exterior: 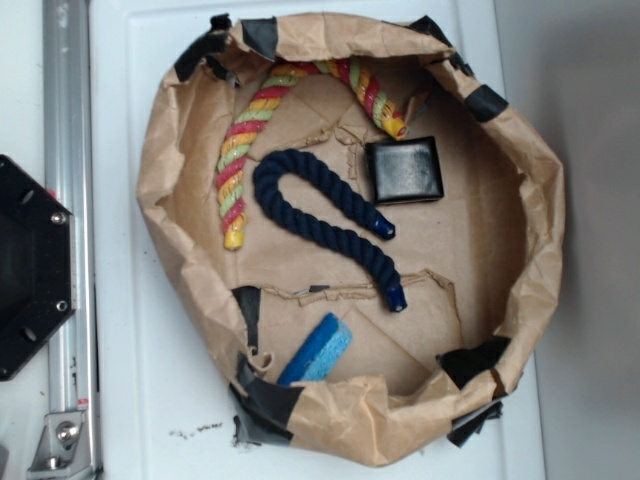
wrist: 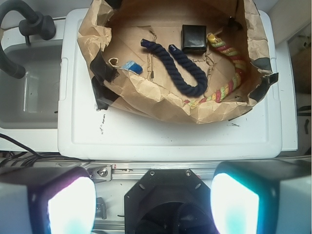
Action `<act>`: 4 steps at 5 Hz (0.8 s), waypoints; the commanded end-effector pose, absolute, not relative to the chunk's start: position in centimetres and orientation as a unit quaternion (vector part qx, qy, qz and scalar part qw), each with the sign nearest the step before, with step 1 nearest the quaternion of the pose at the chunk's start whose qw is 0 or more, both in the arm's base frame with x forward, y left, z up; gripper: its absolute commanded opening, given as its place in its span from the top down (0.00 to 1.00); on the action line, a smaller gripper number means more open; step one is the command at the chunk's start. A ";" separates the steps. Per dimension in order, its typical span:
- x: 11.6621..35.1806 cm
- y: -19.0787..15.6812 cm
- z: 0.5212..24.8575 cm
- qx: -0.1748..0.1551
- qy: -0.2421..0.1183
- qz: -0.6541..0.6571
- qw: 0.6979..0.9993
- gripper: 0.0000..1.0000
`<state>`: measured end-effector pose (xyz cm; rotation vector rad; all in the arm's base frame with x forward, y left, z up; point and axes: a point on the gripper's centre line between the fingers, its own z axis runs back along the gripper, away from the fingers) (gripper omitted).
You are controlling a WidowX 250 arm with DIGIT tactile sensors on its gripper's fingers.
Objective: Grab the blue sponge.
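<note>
We saw our fingers (wrist: 153, 204) spread wide and holding nothing, at the bottom of the wrist view, well short of the brown paper nest (wrist: 146, 100) on the white desk (wrist: 146, 134). The task looked barely begun to us: no reach into the nest, no contact, so approach, descent and closing all remained. Inside the nest, the blue sponge (wrist: 132, 67) lay close against its near-left wall, tilted up on the crumpled paper, a small sky-blue oblong with rounded ends and a porous face. In the exterior view the blue sponge (exterior: 316, 351) sat near the nest's taped rim. Further in from the sponge lay the navy rope (wrist: 181, 66), then the black box (wrist: 193, 38) and the striped rope (wrist: 229, 73)
</note>
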<state>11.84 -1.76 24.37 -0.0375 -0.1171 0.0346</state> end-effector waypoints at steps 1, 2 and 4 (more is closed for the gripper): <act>11.8 -1.8 24.4 -0.019 -0.059 0.017 0.998 0.00; 16.8 -1.9 22.6 -0.016 -0.059 0.086 0.994 0.00; 25.0 -1.1 14.9 -0.010 0.017 0.289 0.957 0.00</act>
